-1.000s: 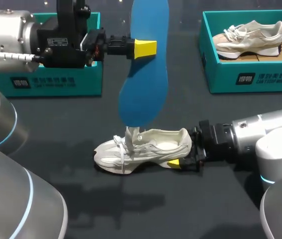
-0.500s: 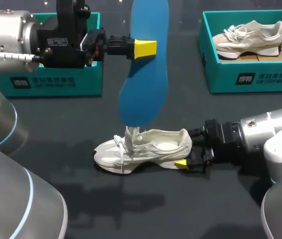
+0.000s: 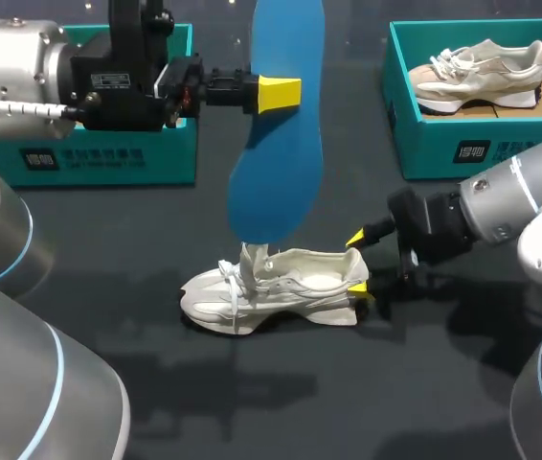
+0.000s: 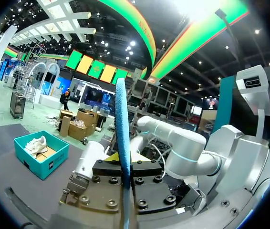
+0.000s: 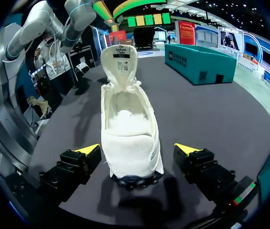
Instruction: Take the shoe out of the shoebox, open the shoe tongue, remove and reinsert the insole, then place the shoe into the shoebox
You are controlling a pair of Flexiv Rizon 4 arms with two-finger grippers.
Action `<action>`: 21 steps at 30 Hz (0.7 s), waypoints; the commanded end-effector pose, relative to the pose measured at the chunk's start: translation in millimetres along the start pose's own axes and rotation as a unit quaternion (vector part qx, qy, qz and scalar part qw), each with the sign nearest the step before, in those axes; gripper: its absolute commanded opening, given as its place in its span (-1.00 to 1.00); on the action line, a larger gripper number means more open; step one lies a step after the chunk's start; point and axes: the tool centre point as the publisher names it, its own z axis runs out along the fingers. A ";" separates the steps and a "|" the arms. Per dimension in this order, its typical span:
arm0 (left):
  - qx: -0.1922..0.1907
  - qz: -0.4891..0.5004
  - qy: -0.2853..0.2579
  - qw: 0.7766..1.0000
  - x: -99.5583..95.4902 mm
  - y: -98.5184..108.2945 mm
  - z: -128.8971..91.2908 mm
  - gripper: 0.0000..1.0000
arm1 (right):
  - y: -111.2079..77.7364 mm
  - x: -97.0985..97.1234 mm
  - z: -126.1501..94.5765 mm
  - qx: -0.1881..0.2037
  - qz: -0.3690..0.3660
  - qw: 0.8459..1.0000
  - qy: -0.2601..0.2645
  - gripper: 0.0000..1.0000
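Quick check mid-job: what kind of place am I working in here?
Looks like a tabletop shoe-handling station, perhaps a demo cell: a dark table with a teal shoebox holding a spare shoe, a white shoe lying loose, and the left gripper holding up a blue insole.

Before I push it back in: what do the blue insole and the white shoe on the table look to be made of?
Insole: likely foam, since it is matte blue with no shine and a thin edge. Shoe: off-white upper that looks like textile, with a fuzzy-looking lining; the dark lugged sole at the heel is probably rubber.
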 end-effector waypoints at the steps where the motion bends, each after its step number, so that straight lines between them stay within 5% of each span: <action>1: 0.000 0.000 0.000 1.000 -0.1 0.3 0.6 -1.00 | 10.6 4.1 -7.5 0.114 -0.002 0.993 -0.023 1.00; 14: 0.000 0.000 0.000 1.000 -0.1 0.3 0.6 -1.00 | 12.0 4.4 -8.6 0.122 -0.001 0.992 -0.028 1.00; 21: 0.000 0.000 0.000 1.000 -0.1 0.3 0.6 -1.00 | 17.5 -2.1 -10.8 0.211 0.039 0.976 -0.032 1.00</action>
